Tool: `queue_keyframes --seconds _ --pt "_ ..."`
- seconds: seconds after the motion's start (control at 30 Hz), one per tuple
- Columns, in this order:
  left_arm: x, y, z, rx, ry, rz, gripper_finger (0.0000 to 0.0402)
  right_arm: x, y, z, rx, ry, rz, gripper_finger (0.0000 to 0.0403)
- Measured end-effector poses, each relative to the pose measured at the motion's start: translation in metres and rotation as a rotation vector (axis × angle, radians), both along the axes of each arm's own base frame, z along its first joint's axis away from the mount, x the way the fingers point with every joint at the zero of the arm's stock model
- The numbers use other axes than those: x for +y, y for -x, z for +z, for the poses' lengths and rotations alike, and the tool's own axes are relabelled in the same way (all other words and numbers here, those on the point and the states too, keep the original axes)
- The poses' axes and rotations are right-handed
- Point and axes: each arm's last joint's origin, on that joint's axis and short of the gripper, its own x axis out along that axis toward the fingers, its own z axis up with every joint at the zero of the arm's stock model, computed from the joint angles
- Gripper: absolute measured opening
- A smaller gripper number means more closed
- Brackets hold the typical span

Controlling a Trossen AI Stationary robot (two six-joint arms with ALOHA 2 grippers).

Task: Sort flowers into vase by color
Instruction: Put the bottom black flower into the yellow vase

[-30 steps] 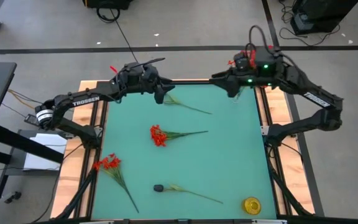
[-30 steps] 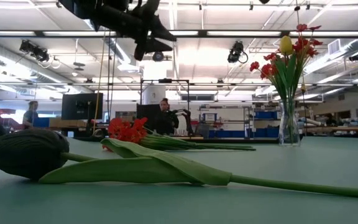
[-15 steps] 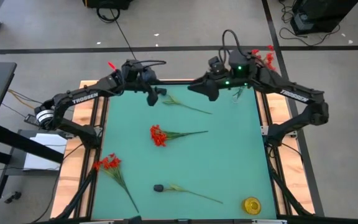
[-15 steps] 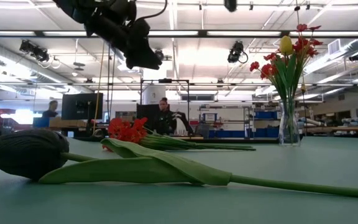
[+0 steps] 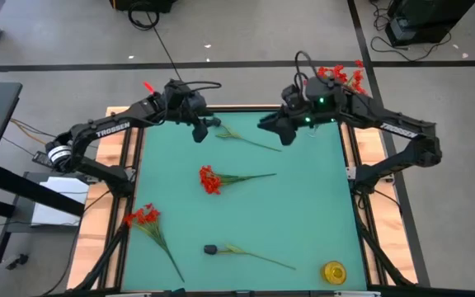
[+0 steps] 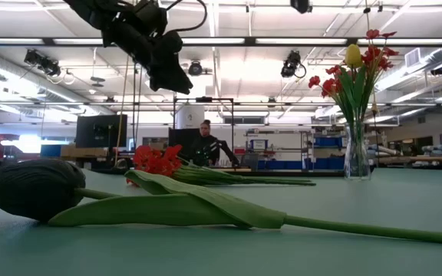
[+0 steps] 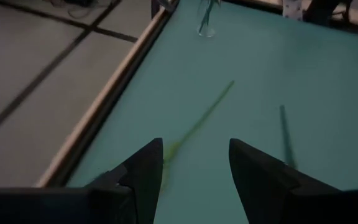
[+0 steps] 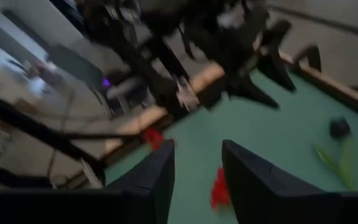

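High view: red-bloomed flowers [image 5: 211, 179] on thin green stems; both end effectors [image 7: 194, 163] [image 8: 197, 167] spread, empty.

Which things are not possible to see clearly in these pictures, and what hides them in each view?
- Vase, high view: mostly covered by the right arm.
- Flower at the far edge, high view: its dark head sits just beside the left gripper, so its outline is unclear.
- Right wrist view: motion blur; the red flowers are only smears.
- Low view: the dark flower head blocks the table behind it.
- Yellow object, high view: too small to identify.
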Motion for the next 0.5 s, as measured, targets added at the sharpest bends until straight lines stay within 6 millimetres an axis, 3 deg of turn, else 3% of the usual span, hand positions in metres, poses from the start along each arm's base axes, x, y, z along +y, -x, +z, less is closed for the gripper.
queue_keyframes --seconds 0.2,0.5 --pt "-0.019 -0.013 0.001 -0.034 0.113 0.058 0.019 0.02 0.012 -0.013 0.191 0.013 0.028 0.0139" --pt "-0.08 -0.045 0.008 -0.117 0.11 0.084 0.019 0.05 0.035 -0.022 0.388 0.021 0.155 0.0139"
